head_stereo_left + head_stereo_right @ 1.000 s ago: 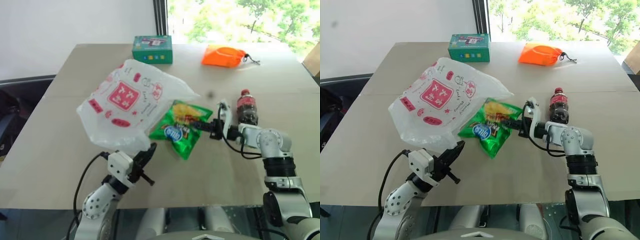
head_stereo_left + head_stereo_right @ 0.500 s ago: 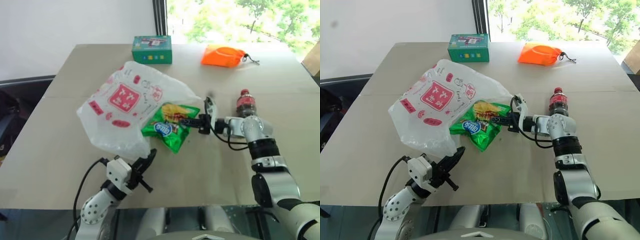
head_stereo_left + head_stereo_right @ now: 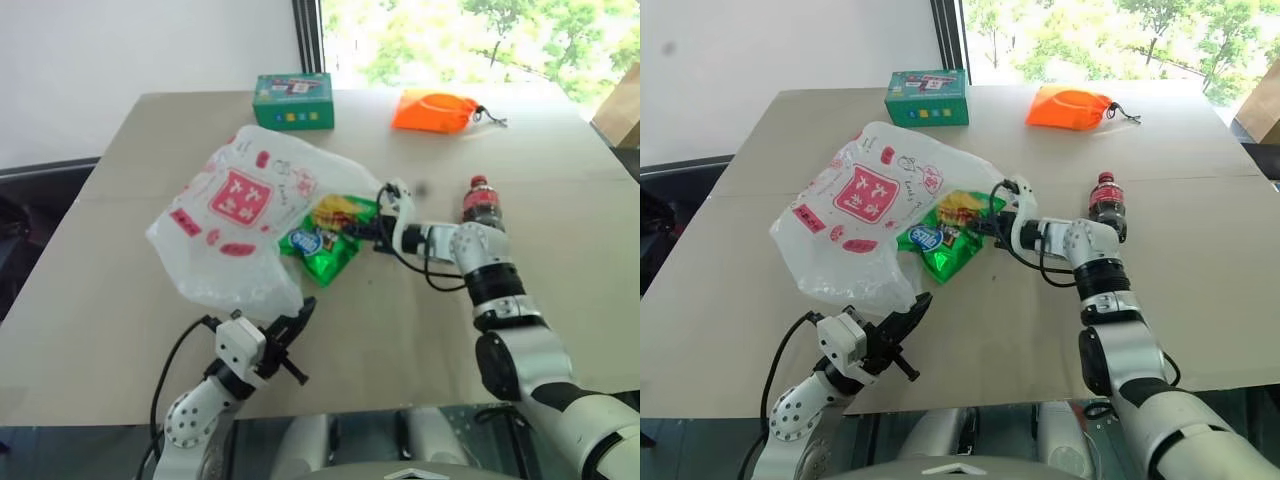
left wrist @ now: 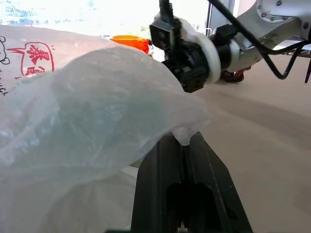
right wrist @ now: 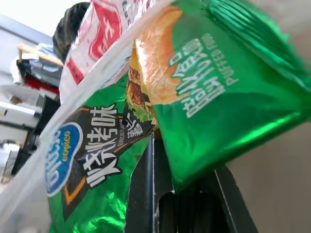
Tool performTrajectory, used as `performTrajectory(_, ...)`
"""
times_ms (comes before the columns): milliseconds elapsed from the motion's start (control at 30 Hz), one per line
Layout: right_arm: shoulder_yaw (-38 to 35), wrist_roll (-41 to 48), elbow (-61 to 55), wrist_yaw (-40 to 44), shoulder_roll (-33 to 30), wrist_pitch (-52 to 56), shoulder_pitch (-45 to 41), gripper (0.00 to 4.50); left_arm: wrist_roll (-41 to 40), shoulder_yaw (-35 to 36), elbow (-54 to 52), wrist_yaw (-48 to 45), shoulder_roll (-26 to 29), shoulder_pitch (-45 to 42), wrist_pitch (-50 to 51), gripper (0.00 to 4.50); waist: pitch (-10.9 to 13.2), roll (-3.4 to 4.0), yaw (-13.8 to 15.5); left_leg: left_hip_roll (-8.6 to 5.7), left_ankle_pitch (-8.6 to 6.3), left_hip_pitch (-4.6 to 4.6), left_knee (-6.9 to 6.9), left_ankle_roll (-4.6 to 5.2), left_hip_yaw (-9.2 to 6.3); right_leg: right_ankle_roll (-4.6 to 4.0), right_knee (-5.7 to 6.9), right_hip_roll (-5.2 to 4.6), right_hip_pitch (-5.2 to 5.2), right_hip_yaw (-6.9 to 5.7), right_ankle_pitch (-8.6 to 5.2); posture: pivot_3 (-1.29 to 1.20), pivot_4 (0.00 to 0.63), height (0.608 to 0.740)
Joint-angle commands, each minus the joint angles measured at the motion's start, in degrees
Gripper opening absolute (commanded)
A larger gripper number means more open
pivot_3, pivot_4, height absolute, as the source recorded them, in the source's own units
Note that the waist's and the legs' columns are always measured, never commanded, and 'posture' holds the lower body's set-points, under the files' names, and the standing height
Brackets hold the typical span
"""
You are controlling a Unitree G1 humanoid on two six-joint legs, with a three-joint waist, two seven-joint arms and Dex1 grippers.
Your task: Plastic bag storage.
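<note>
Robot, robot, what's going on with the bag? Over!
Left gripper shut on plastic bag edge. Right gripper shut on green chip packet, at the bag's mouth. Nothing blocking.

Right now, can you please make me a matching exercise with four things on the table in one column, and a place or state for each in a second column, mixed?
Things:
1. plastic bag
2. green chip packet
3. cola bottle
4. orange pouch

Places or states:
A. lying at the far edge, near the window
B. held by the right gripper
C. lying on its side
D. pinched at its near edge by the left gripper

Pairs: 1-D, 2-B, 3-C, 4-A
</note>
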Motion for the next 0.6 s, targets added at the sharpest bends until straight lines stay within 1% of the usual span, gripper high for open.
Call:
performTrajectory(33, -3.9, 2.1, -2.5, -3.9, 4.3, -3.9, -3.3, 0.03, 0.0, 0.3, 0.5, -0.7, 0.6, -0.4, -2.3, 0.00, 0.0, 0.01, -0.1, 0.00, 0.01, -0.01, -0.01, -0.02, 0.02, 0.00, 0.02, 0.03, -0.04, 0.01, 0.00, 0.00, 0.150, 0.740)
performTrajectory(200, -2.4, 0.0, -4.2, -7.0, 12.8, -9.1, -2.6, 0.03, -0.5, 0.7, 1.7, -0.9, 0.9, -3.1, -2.6, 0.00, 0.0, 0.02, -0.2, 0.00, 0.01, 0.00, -0.02, -0.01, 0.08, 0.00, 0.08, 0.07, -0.07, 0.03, 0.00, 0.00, 0.150, 0.740)
performTrajectory(267, -1.7, -1.3, -1.4, -8.2, 15.8, -13.2, -3.1, 0.03, -0.7, 0.5, 1.6, -1.0, 1.1, -4.2, -2.4, 0.00, 0.0, 0.03, 0.2, -0.03, 0.02, 0.02, 0.00, -0.01, 0.10, 0.00, 0.16, 0.13, -0.09, 0.02, -0.01, 0.00, 0.150, 0.740)
performTrajectory(333, -0.7, -2.9, 2.3, -9.0, 17.5, -18.2, -3.9, 0.03, -0.9, 0.4, 1.2, -1.2, 1.3, -4.8, -2.2, 0.00, 0.0, 0.02, 0.1, -0.11, 0.06, 0.02, 0.03, -0.05, 0.06, 0.00, 0.18, 0.09, -0.06, -0.03, 0.00, 0.00, 0.150, 0.740)
performTrajectory(400, 0.2, -5.4, 6.7, -9.6, 18.5, -26.0, -5.1, 0.03, -1.1, 0.2, 0.9, -1.3, 1.4, -5.2, -2.1, 0.00, 0.0, 0.03, 0.0, -0.12, 0.07, 0.05, 0.03, -0.05, 0.11, 0.00, 0.20, 0.10, -0.07, 0.01, 0.00, 0.00, 0.150, 0.740)
performTrajectory(500, -3.3, -4.5, 12.2, -12.2, 18.9, -36.4, -8.1, 0.03, -0.9, 0.0, 0.5, -1.5, 1.5, -5.2, -2.1, 0.00, 0.0, 0.06, -0.2, -0.08, 0.11, 0.07, 0.02, -0.12, 0.14, 0.00, 0.26, 0.21, -0.10, 0.04, -0.01, 0.00, 0.150, 0.740)
performTrajectory(600, -7.4, -2.2, 13.7, -14.0, 17.4, -44.8, -9.7, 0.03, -0.9, 0.0, -0.5, -1.2, 1.4, -5.1, -1.9, 0.00, 0.1, 0.10, -0.3, -0.06, 0.20, 0.07, 0.01, -0.28, 0.20, 0.00, 0.30, 0.23, -0.13, 0.11, -0.01, 0.00, 0.150, 0.740)
